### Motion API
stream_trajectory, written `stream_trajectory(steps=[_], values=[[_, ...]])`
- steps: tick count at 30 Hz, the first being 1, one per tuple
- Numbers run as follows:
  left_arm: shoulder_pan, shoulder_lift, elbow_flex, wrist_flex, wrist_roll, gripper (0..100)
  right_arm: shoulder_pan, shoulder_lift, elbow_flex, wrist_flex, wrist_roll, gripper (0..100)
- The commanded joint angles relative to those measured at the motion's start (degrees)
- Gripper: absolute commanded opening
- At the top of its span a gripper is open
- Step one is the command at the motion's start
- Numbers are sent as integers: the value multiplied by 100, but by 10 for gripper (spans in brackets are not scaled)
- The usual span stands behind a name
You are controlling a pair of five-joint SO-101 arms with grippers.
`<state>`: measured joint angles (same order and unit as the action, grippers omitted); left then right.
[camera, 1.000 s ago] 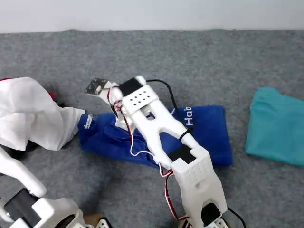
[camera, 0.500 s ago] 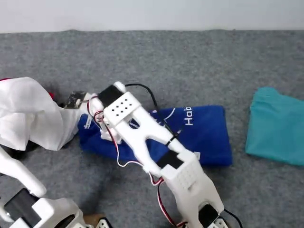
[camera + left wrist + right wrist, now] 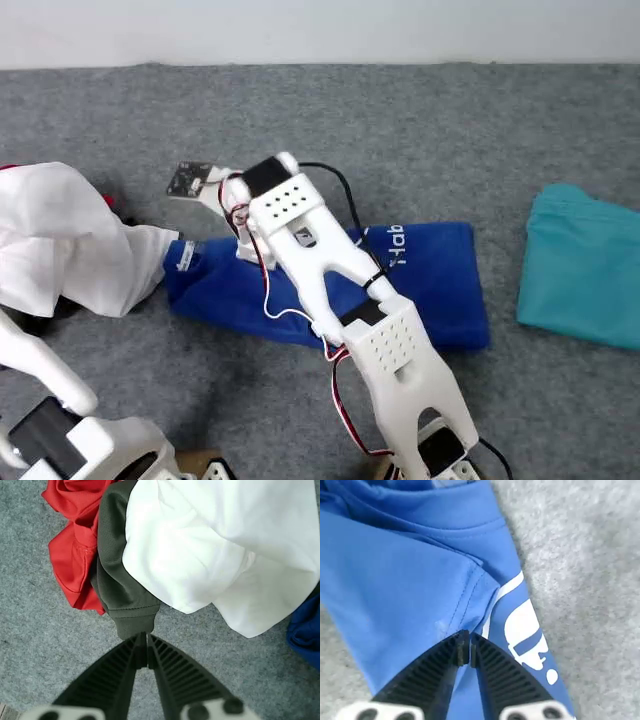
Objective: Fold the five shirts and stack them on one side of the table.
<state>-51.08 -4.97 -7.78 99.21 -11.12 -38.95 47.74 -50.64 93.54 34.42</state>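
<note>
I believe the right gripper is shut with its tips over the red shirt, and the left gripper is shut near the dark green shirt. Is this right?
Not quite. The right gripper is shut, but its tips are over the blue shirt, not the red one, as the right wrist view shows. The left gripper is shut near the dark green shirt.

Right arm stretches across the blue shirt, right gripper fingers pressed together above it. Left gripper closed too, off beside that shirt.
</note>
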Motion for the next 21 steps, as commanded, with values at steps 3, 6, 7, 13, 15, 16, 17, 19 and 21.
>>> stream_trajectory(steps=[3, 6, 7, 13, 15, 16, 17, 19, 21], values=[[0, -281, -48, 35, -35, 15, -251, -119, -343, 435, 44, 9], [0, -281, -48, 35, -35, 15, -330, -40, -325, 277, 44, 9], [0, -281, -48, 35, -35, 15, -321, 31, -316, 145, 44, 9], [-9, -290, -48, 62, -35, 15, -189, 646, -343, 154, 44, 9], [-9, -325, -48, 62, -35, 15, -224, 655, -343, 418, 35, 9], [-9, -404, -48, 62, -35, 15, -251, 602, -352, 532, 9, 9], [-9, -510, -48, 44, -35, 15, -251, 505, -352, 620, -105, 9], [0, -765, -48, 26, -35, 15, -233, 259, -352, 787, -387, 9], [26, -993, -22, -44, -35, 15, -224, -4, -334, 919, -624, 9]])
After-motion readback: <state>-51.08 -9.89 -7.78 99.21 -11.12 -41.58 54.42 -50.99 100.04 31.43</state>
